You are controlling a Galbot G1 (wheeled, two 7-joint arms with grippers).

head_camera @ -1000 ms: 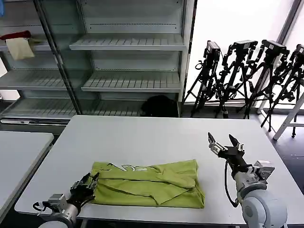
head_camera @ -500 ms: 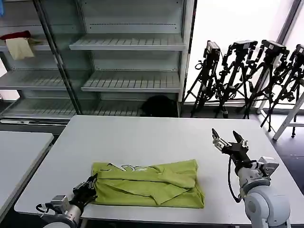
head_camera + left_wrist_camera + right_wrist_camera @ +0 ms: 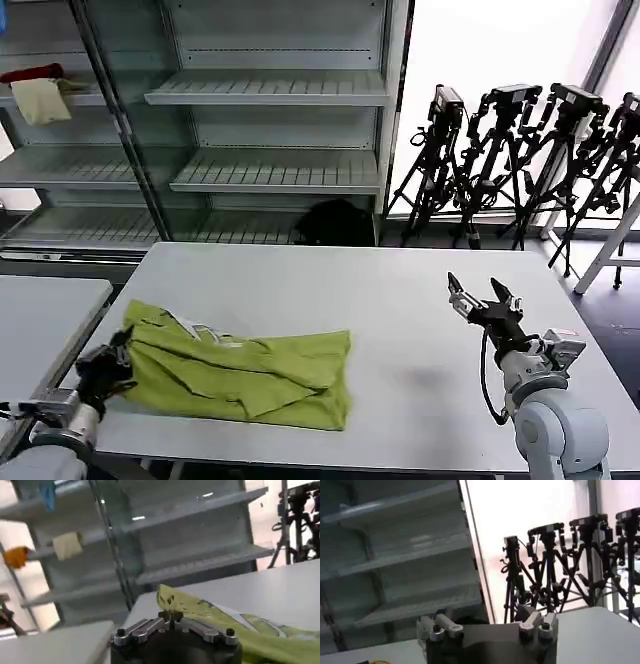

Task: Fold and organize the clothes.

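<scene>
A folded lime-green T-shirt (image 3: 240, 368) lies on the white table (image 3: 400, 300), near its front left corner, with a bit of white print showing along its far edge. My left gripper (image 3: 120, 352) is shut on the shirt's left edge; in the left wrist view the green cloth (image 3: 220, 625) runs away from the closed left gripper (image 3: 170, 615). My right gripper (image 3: 478, 298) hovers open above the table's right side, well clear of the shirt, and the right gripper (image 3: 487, 625) holds nothing in its own wrist view.
A second white table (image 3: 45, 320) stands close on the left. Metal shelving (image 3: 270, 130) rises behind, with cream and red cloths (image 3: 40, 95) on a shelf at upper left. Black tripods (image 3: 520, 160) crowd the back right.
My left gripper has dragged the shirt to the left across the table, from the front centre to the front left corner. The right gripper has barely moved.
</scene>
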